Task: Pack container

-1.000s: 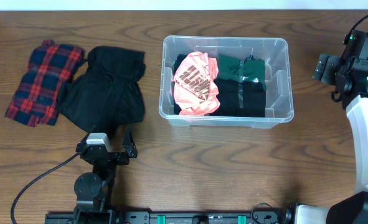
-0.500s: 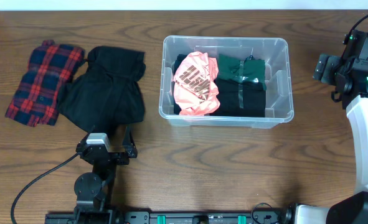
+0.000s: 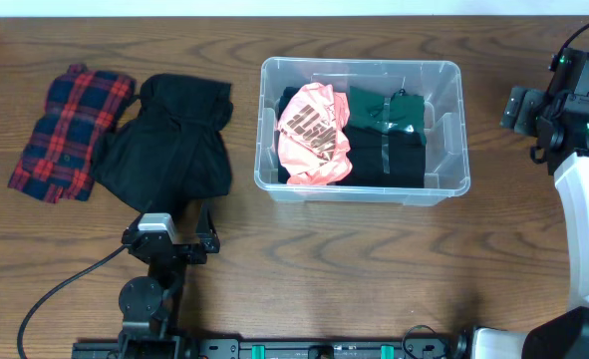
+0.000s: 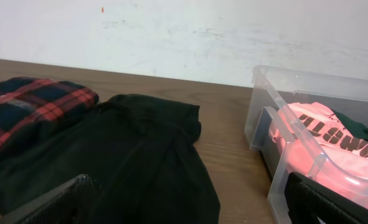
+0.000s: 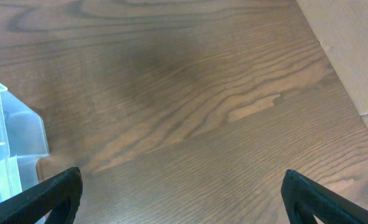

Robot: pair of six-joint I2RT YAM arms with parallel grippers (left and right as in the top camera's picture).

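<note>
the clear rectangular plastic container point(image 3: 443, 184) sits right of centre on the brown wooden desk point(image 3: 374, 269), its long axis running side to side. inside it lie a crumpled pink garment with dark lettering point(image 3: 312, 135), a dark green folded garment point(image 3: 382, 108) and a black folded garment point(image 3: 389, 160), so packing looks partly done.

two pieces remain outside, well left of the container: a loose black garment point(image 3: 169, 145) and, touching its left edge, a red and blue plaid shirt point(image 3: 67, 132).

the left end effector point(image 3: 171, 224) stands wide and holds nothing. it is at the near edge of the black garment, which lies straight ahead of it in the left wrist view, with the container off to its right. the black garment's longer side runs away from that arm, towards the far edge of the desk.

the right end effector point(image 5: 182, 196) is also spread wide and empty. it is just beyond the container's right end, looking at bare desk. by my reading the left arm is much nearer the loose clothes, so the reach is forward and the carry then goes rightward over the near-left rim.
</note>
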